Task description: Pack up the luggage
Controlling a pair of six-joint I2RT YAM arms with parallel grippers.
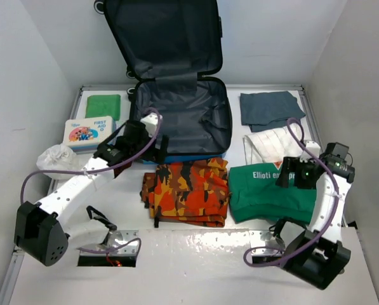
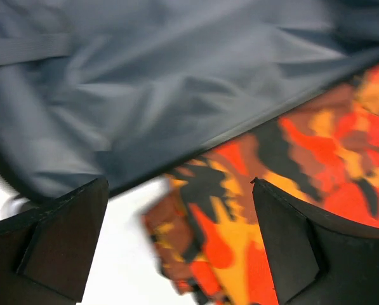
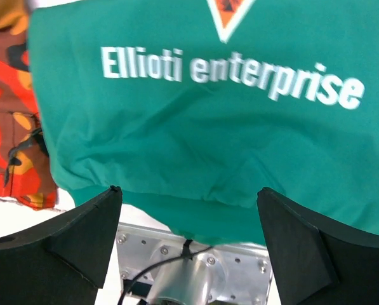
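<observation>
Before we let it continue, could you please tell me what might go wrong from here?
1. The left gripper hangs open at the luggage rim above the camouflage garment; a pinch on one corner might unfold it or snag the rim.
2. The right gripper is open over the folded green shirt; grabbing only the top layer could unfold it.

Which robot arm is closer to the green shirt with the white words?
Right. The right arm holds its jaws just over the green shirt; the left arm has its jaws past the orange camo clothes, by the suitcase.
</observation>
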